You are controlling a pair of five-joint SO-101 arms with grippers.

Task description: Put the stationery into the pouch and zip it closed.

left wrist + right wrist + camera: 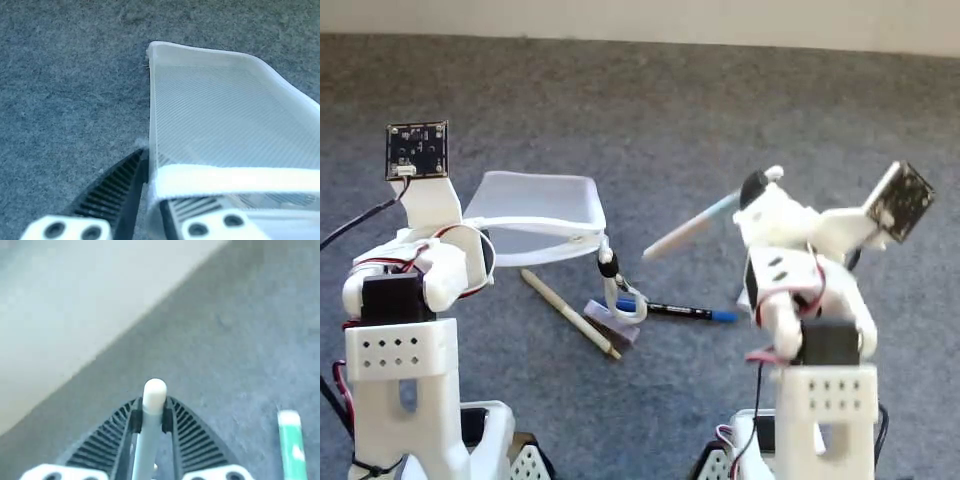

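My left gripper (480, 240) is shut on the rim of a white mesh pouch (535, 215) and holds it lifted off the carpet. In the left wrist view the pouch (225, 115) stretches away from the left gripper (147, 167), its edge pinched between the jaws. My right gripper (748, 198) is raised to the right of the pouch, shut on a pale blue pen (692, 226) that points toward the pouch. The pen's white end (154, 390) sticks out of the right gripper (150, 415). On the carpet lie a beige pencil (570, 313), a black pen with a blue cap (685, 312) and a purple eraser (612, 326).
A white strap loop (623, 295) hangs from the pouch's near corner down to the eraser. Grey carpet covers the floor up to a pale wall (640, 18) at the back. A green and white object (291, 445) shows at the right wrist view's edge.
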